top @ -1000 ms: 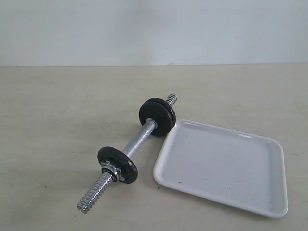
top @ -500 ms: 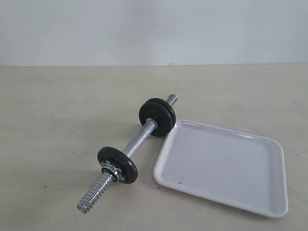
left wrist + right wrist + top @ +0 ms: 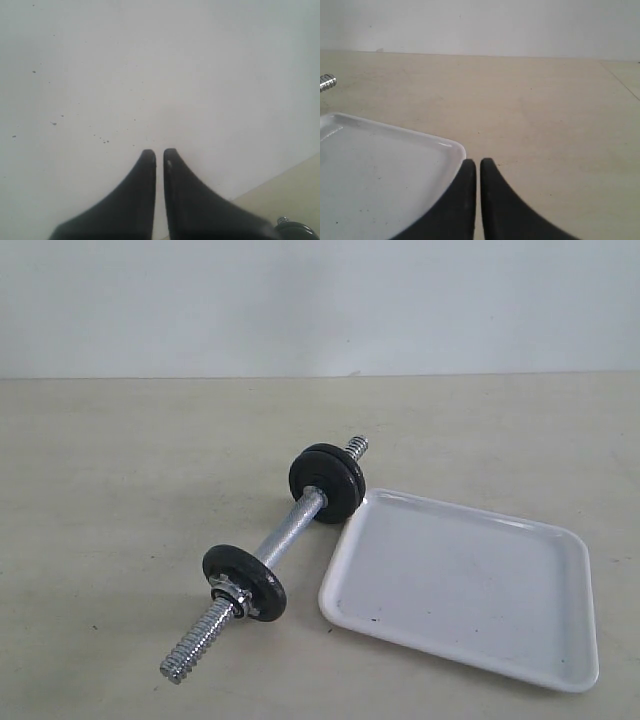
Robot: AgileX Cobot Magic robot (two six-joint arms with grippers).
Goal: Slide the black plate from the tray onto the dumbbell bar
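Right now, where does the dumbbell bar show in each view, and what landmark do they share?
Exterior: dumbbell bar lies left of the tray.
Left wrist: only a sliver of dumbbell bar at the picture's edge.
Right wrist: dumbbell bar tip, beyond the tray.
Shared landmark: the beige table.

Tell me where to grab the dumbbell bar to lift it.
Probably the bare knurled middle of the dumbbell bar, between the near disc and far discs, from above, jaws across its axis. The discs hold that stretch off the table, leaving room underneath.
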